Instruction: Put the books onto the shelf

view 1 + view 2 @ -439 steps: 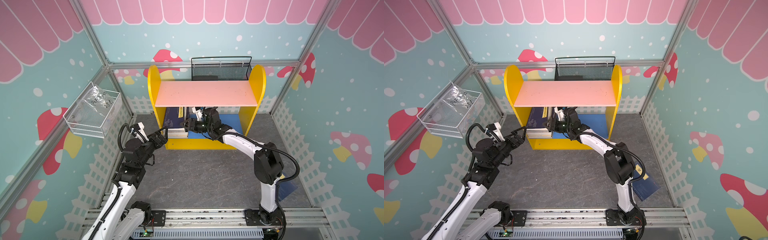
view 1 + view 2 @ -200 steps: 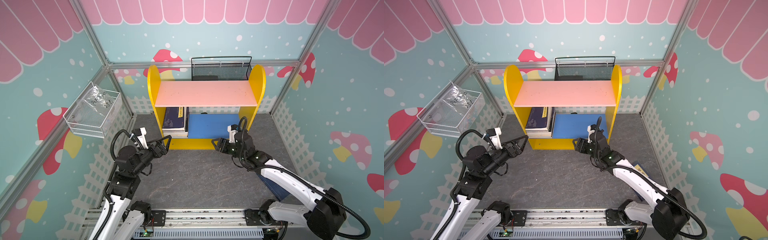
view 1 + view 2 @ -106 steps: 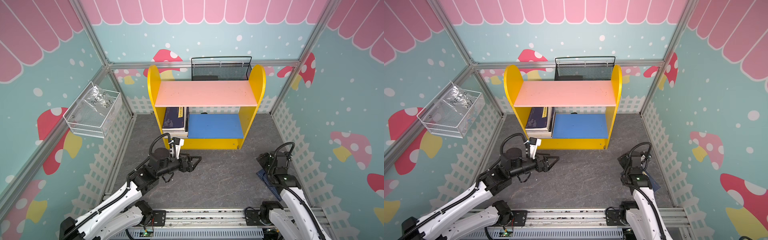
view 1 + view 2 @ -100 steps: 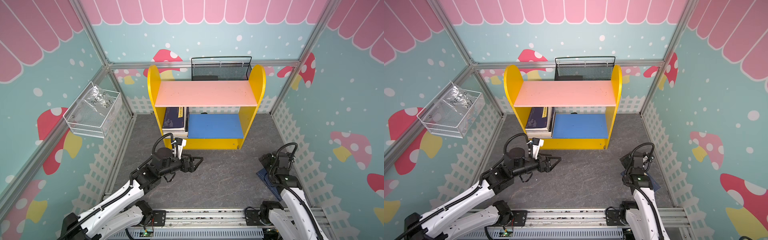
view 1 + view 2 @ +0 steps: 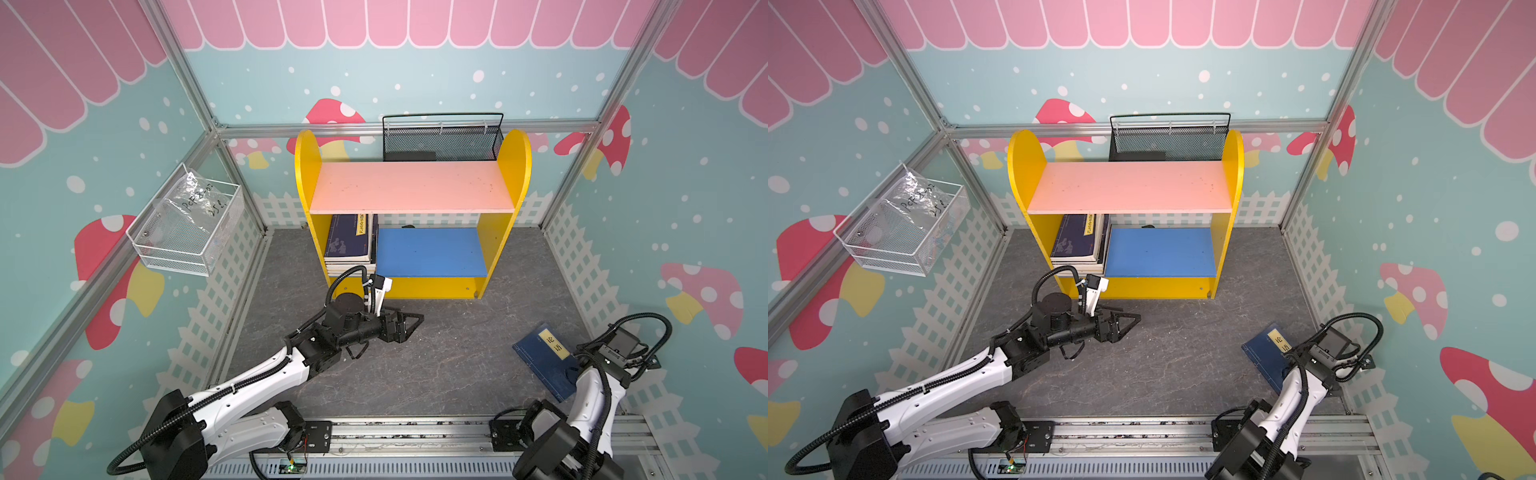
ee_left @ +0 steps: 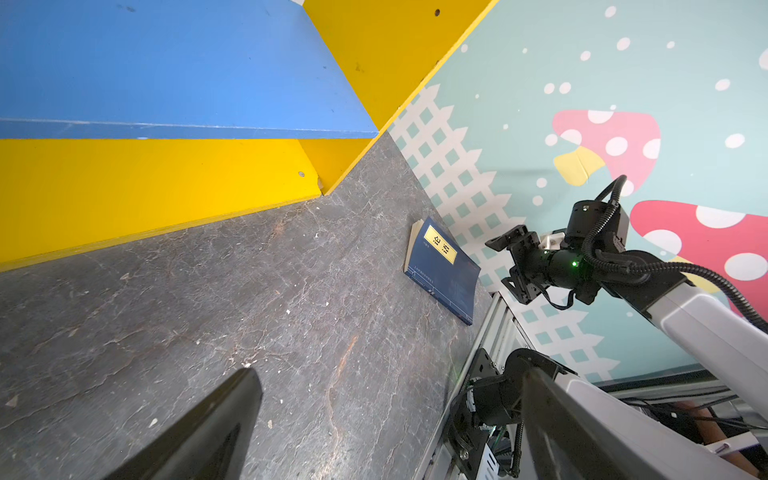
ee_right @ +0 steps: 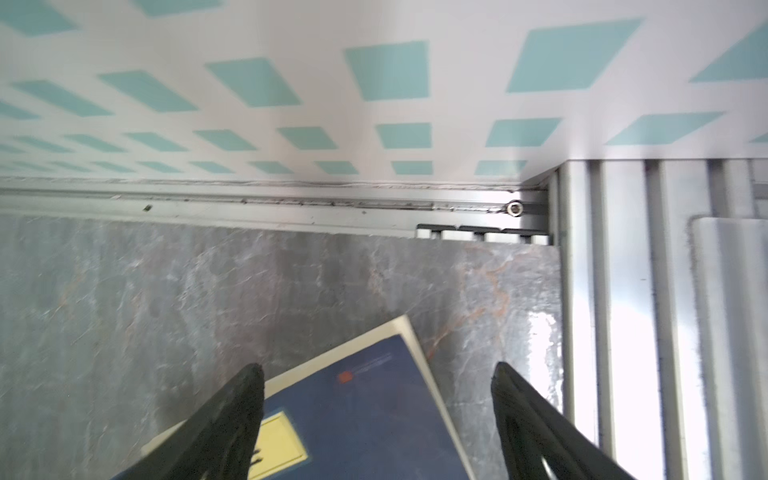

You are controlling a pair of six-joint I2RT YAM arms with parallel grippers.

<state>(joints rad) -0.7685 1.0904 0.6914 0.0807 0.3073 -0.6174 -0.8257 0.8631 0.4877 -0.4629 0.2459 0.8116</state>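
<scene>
Navy paperback book with a yellow title label (image 5: pixel 540 361) lies flat on the grey stone-pattern floor (image 5: pixel 436 365), beneath our right pincer (image 7: pixel 376 372). We see its fingers apart, clamping nothing. Our left pincer (image 5: pixel 409 325) gapes wide, empty. The yellow-sided two-tier shelf (image 5: pixel 515 174), holding stacked navy books (image 5: pixel 349 241), stands just beyond it.

A yellow shelf (image 5: pixel 411 187) with pink and blue boards holds a flat pile of thin books (image 5: pixel 349 241) at the blue board's left end. One dark blue, yellow-labelled book (image 5: pixel 544 357) lies on the floor, well apart.
</scene>
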